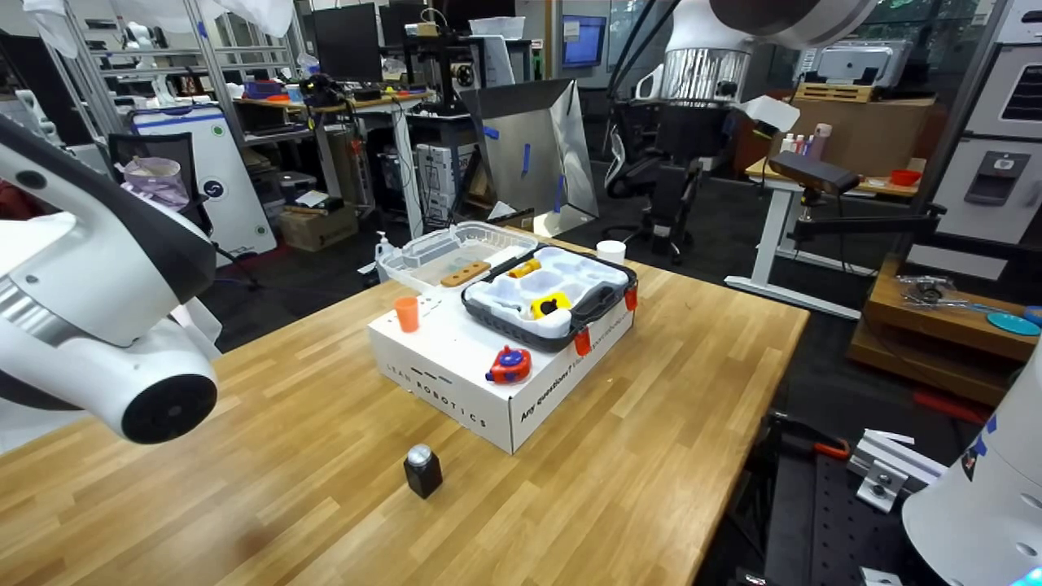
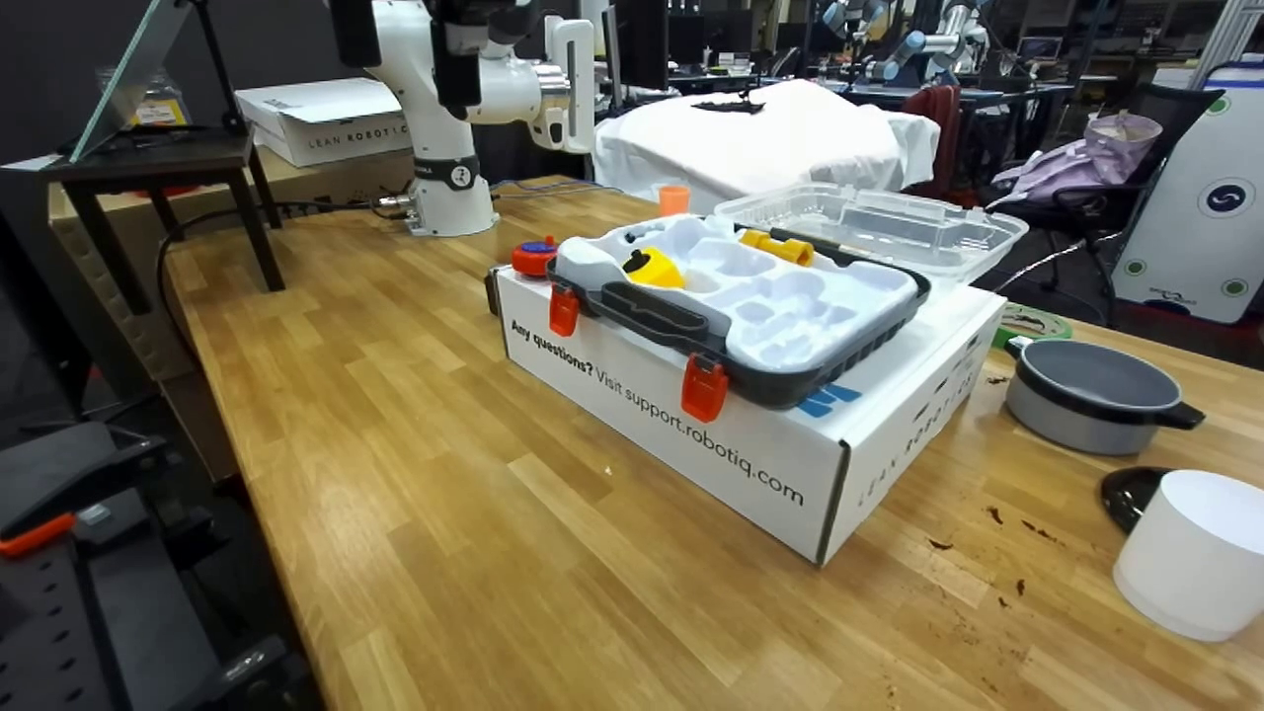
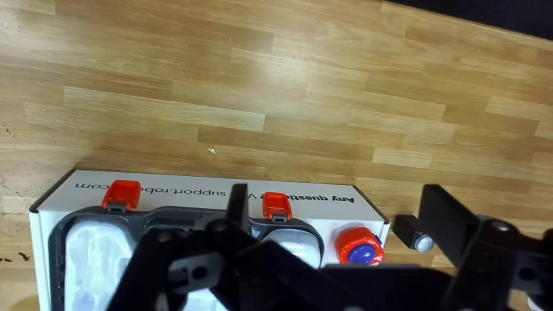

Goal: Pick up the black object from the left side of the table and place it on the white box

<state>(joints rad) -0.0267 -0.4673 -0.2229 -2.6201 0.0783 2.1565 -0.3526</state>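
Currently hovering with gripper spread wide, above and apart from white box; looking down on black object, standing on the table below and, in the wrist view, appearing just beside one finger.

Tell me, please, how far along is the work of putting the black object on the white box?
Done: no visible step; the black object sits on the table, beside the white box.
In hand: nothing visible; in the wrist view the fingers stand wide apart.
Left: everything: grasp the black object, lift it, set it on the white box.
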